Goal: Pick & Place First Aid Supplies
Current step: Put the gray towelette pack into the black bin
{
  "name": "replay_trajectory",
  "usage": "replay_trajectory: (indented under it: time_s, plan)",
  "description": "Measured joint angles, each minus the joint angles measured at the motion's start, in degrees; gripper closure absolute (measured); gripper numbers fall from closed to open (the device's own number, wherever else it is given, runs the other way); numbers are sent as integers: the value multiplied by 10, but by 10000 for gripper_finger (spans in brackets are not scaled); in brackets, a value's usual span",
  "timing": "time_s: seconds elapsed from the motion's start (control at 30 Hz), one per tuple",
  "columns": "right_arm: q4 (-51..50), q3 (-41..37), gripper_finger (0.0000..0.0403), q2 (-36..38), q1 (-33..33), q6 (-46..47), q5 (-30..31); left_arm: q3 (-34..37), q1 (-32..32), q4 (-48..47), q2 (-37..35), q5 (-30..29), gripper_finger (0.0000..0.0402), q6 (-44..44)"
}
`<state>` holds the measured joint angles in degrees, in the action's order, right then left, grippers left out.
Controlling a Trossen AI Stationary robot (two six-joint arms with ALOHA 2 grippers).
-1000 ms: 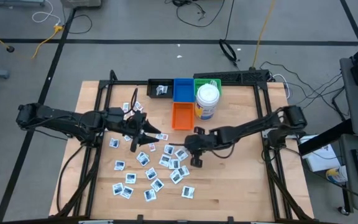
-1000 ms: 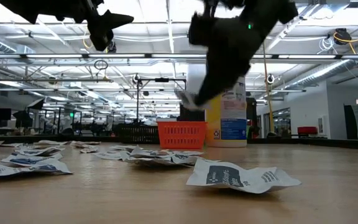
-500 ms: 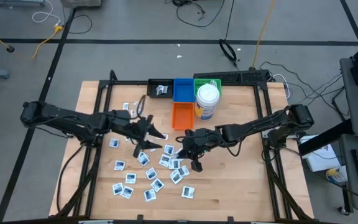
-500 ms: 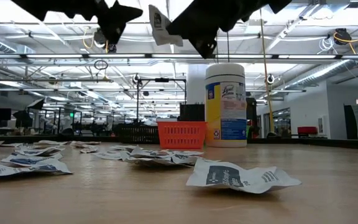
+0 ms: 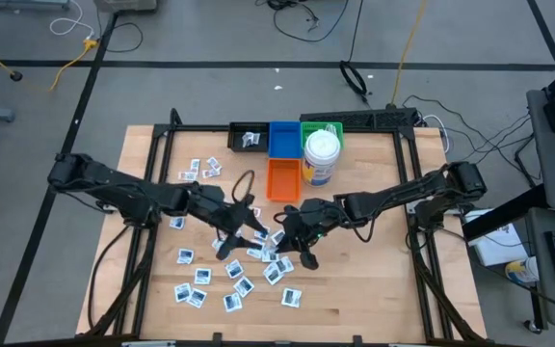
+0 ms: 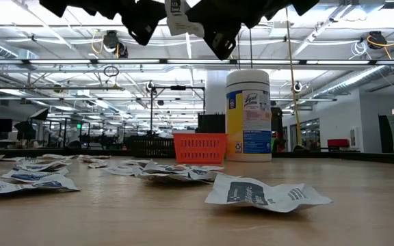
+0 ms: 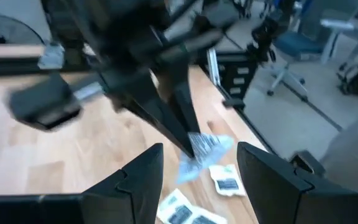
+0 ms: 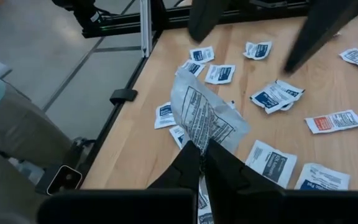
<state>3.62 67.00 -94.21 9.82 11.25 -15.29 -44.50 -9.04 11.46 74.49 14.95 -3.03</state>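
Observation:
The first aid supplies (image 5: 229, 265) are small white packets, scattered flat over the table's middle and left. My right gripper (image 8: 201, 155) is shut on one crumpled white packet (image 8: 205, 118) and holds it high above the pile. That packet also shows in the low view (image 6: 177, 16). My left gripper (image 7: 199, 163) faces it from the table's left, open. Its two fingers (image 7: 143, 180) stand on either side of the packet (image 7: 202, 149), apart from it. In the high view the two grippers meet over the pile, the left gripper (image 5: 252, 229) beside the right gripper (image 5: 280, 231). My right gripper pinches the packet by one edge (image 8: 197, 143) between its two shut fingers (image 7: 182, 127). The fingers come from the table's right, slanting a little downward. The packet juts out beyond the fingertips toward my left gripper, lifted clear of the table and the other packets.
At the table's far side stand a black bin (image 5: 248, 140), a blue bin (image 5: 282, 140), a green bin (image 5: 322, 128) and an orange bin (image 5: 281, 179). A white wipes canister (image 5: 321, 159) stands beside them. Bare wood lies at the near right (image 5: 364, 289).
My right gripper has risen from just above the table with the packet, which is now lifted clear, and has tipped its fingers up toward level. My left gripper has gone toward the table's right and near edges, up to the held packet, and has rolled.

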Motion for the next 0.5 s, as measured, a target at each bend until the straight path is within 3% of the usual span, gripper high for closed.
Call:
replay_trajectory:
  time_s: [0.2, 0.5]
  plan:
    - [1, 0, 402, 0, 0, 0, -1, -4, -26, 5, 25, -2, 192, -3]
    - [31, 0, 400, 0, 0, -1, -3, -4, -47, 29, 49, -77, 193, -17]
